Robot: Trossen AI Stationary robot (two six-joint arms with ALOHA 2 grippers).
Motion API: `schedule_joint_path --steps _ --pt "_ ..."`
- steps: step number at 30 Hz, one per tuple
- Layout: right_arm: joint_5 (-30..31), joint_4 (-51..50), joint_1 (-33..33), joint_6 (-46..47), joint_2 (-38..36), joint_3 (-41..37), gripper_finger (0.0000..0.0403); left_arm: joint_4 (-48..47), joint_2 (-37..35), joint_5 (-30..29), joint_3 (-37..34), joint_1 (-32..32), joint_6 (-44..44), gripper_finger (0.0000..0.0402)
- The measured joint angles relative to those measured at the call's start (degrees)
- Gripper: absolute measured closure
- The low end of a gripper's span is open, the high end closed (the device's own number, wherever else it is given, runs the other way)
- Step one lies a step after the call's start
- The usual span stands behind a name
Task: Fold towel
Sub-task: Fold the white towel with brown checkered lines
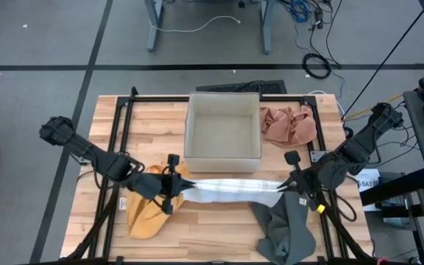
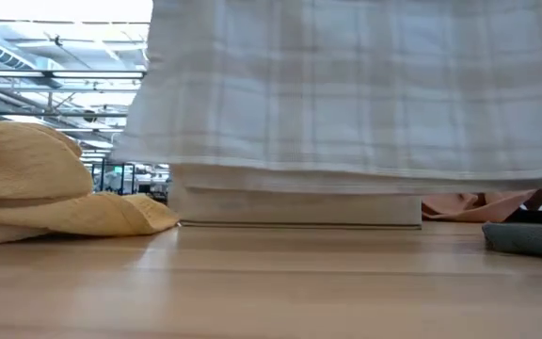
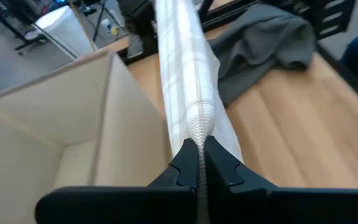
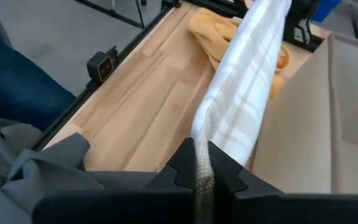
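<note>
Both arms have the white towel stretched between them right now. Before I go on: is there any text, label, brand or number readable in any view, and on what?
Readable text: none.
White tag beside the right gripper, at the table edge: print too small to read.
White towel, box, yellow cloth, pink cloth: no markings visible.
Left gripper: no lettering visible.

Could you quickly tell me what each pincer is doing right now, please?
Left pincer: shut on one end of the white towel.
Right pincer: shut on the towel's other end.
</note>
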Motion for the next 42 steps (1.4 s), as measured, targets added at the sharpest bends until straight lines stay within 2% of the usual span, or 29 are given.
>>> schedule_joint_path --steps 4,7,10,15,18,28,35,38,42 --pt "-0.3 0.1 -0.3 0.5 -0.3 0.0 0.0399 0.0 0.0 1.8 0.0 0.4 0.1 0.0397" --pt "-3.0 1.1 0.8 2.8 0.0 -0.6 0.0399 0.1 0.6 4.7 0.1 -1.3 -0.9 0.0397" --pt "-4.5 2.0 2.0 5.7 1.3 -3.0 0.0399 -1.0 3.0 4.9 0.1 -2.8 -3.2 0.0397" --pt "-11.1 12.3 3.1 8.1 5.1 -10.5 0.0399 0.0 10.8 7.5 0.1 -4.1 -5.1 0.0392" --pt "-12.8 17.0 3.9 7.4 7.4 -12.9 0.0399 0.8 14.2 8.9 0.0 -4.5 -4.7 0.0389" --pt "-13.7 21.9 7.4 4.2 6.7 -9.3 0.0399 7.8 11.1 10.5 0.0 -6.6 -3.7 0.0392" --pt "-18.1 27.9 9.9 -1.5 6.5 -5.9 0.0399 16.3 7.6 13.3 0.1 -10.1 -1.1 0.0392" --pt "-15.7 24.0 9.9 -1.1 6.5 -5.9 0.0399 15.2 7.5 12.4 0.1 -10.1 -0.7 0.0393" --pt "-8.7 10.9 7.5 5.3 7.8 -6.0 0.0399 7.4 9.9 11.6 0.1 -6.6 -6.1 0.0393"
